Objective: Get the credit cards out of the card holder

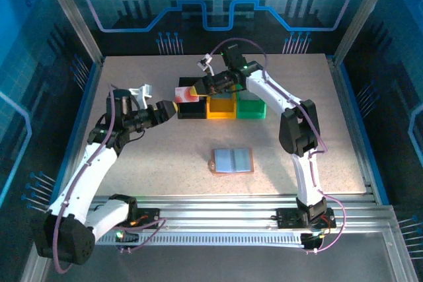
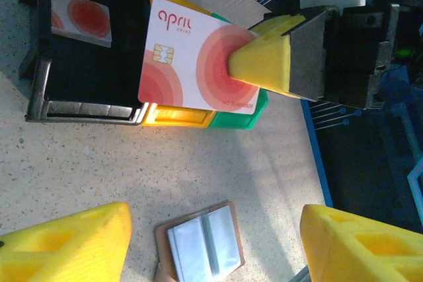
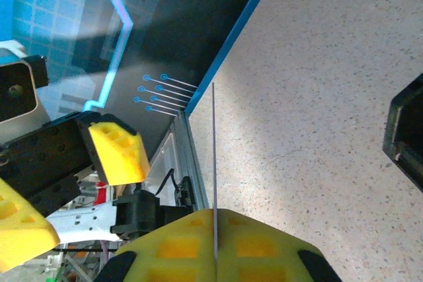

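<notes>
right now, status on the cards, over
Right tool shut on red card near black bin. Left tool open. Card holder lies open. Nothing blocking.

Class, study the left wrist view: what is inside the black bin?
A card with red circles lies in the black bin. The held red card covers the bin's right edge, so that part cannot be seen.

We see two slim white-shelled arms with black joints and black bases, the left arm [image 1: 86,176] and the right arm [image 1: 291,107]. Thin purple cables [image 1: 234,39] loop along them. Yellow wedge-shaped plastic fingers [image 2: 66,242] have moulded hollows.
</notes>
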{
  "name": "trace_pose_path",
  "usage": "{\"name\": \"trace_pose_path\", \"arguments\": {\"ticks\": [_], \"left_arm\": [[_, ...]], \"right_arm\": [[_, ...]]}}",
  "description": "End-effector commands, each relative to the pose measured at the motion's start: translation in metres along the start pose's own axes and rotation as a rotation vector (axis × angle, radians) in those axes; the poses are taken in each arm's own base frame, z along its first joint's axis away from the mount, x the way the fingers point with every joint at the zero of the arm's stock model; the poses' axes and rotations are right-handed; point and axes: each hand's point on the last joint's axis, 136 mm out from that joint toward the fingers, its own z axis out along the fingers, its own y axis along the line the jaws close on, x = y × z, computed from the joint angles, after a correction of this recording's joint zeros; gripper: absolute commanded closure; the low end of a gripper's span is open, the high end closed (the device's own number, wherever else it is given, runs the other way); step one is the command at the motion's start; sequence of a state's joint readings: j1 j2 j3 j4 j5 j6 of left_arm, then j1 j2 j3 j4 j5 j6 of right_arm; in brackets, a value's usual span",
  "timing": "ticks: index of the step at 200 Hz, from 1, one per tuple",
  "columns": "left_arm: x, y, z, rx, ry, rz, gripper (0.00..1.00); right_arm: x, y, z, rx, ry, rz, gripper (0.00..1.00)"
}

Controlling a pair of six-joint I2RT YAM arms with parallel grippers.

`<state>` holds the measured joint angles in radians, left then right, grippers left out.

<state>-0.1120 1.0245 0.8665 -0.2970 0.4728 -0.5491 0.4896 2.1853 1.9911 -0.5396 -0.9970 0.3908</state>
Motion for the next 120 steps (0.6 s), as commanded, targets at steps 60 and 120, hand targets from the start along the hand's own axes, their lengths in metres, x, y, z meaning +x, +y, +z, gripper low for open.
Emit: {"name": "trace_pose_path", "arguments": {"ticks": [60,120], "left_arm": [[-0.018,-0.001,0.008,0.027,-0.036,-0.026,0.32],[-0.027,-0.006,0.014,0.067,-0.065,-0.044,0.4]], "right_arm": [[0.01,0.046,0.004,-0.159,0.048,-0.089,1.0],[0.016,0.06,0.008,-0.221,0.073,-0.104,1.0]]}}
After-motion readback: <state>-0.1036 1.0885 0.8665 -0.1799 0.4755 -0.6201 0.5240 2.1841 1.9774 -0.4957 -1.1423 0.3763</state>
